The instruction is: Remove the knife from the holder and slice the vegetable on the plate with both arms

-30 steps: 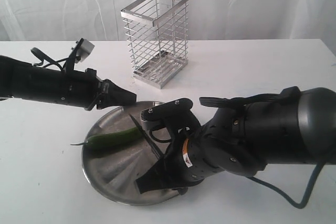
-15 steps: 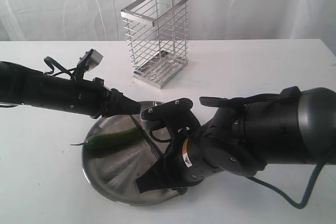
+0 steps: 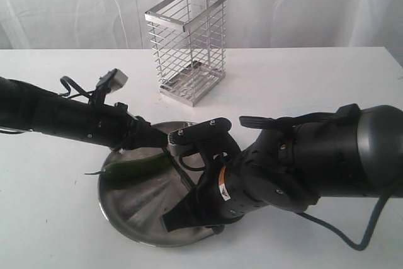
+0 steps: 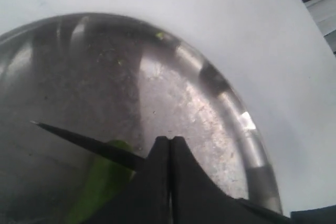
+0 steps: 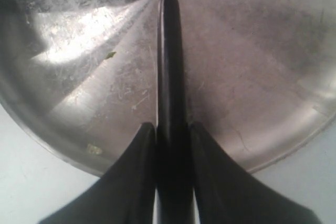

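Note:
The green chilli vegetable (image 3: 133, 166) lies on the left half of the round steel plate (image 3: 140, 222). The black knife (image 3: 177, 165) stands edge-down over the plate beside the chilli's thick end, and my right gripper (image 3: 192, 205) is shut on its handle. In the right wrist view the knife (image 5: 169, 72) runs straight out between my right gripper (image 5: 170, 127) fingers over the plate (image 5: 79, 56). My left gripper (image 3: 162, 142) is shut with nothing in it, hovering by the knife tip. The left wrist view shows that gripper (image 4: 169, 139) beside the blade (image 4: 84, 142) and chilli (image 4: 100, 184).
The silver wire holder (image 3: 187, 42) stands empty behind the plate on the white table. The bulky right arm (image 3: 315, 162) covers the plate's right side. White curtain hangs at the back.
My left arm has swung right and lower, bringing its shut gripper over the plate rim to the knife tip. The right arm, knife and chilli have stayed still.

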Motion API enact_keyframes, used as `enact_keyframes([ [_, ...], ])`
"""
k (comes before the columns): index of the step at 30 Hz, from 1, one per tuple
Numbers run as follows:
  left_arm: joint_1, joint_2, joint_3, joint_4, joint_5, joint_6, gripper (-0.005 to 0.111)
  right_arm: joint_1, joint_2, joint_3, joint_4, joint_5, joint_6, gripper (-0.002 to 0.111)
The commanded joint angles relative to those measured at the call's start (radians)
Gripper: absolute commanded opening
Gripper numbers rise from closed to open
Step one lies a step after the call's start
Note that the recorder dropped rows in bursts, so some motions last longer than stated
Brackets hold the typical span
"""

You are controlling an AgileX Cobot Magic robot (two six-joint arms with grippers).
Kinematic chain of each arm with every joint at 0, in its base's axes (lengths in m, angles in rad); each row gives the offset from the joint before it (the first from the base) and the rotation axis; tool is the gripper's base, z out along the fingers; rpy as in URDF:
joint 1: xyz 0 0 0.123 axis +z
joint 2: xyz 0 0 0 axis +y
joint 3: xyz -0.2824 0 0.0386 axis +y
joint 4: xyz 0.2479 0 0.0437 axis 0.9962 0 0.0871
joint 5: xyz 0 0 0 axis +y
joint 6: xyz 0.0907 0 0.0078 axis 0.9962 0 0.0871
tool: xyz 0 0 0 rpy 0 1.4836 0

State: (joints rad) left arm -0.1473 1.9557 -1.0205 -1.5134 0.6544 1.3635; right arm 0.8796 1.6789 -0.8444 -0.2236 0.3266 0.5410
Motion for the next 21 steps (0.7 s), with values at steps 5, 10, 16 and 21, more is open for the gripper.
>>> enact_keyframes([
  [5,-0.059,0.115,-0.004,-0.098,-0.128,0.103,0.0,-0.004,-0.002,-0.003,-0.001,-0.007,0.005,0.0],
  [10,-0.048,0.082,-0.018,-0.124,-0.109,0.11,0.0,-0.004,-0.002,-0.003,-0.001,0.005,0.005,0.0],
  [16,-0.017,-0.033,-0.047,-0.104,-0.058,0.101,0.0,-0.004,-0.002,-0.003,-0.001,0.013,0.005,0.0],
  [21,-0.017,-0.071,-0.044,-0.048,-0.092,0.079,0.0,-0.004,-0.002,-0.003,-0.001,0.018,0.005,0.0],
])
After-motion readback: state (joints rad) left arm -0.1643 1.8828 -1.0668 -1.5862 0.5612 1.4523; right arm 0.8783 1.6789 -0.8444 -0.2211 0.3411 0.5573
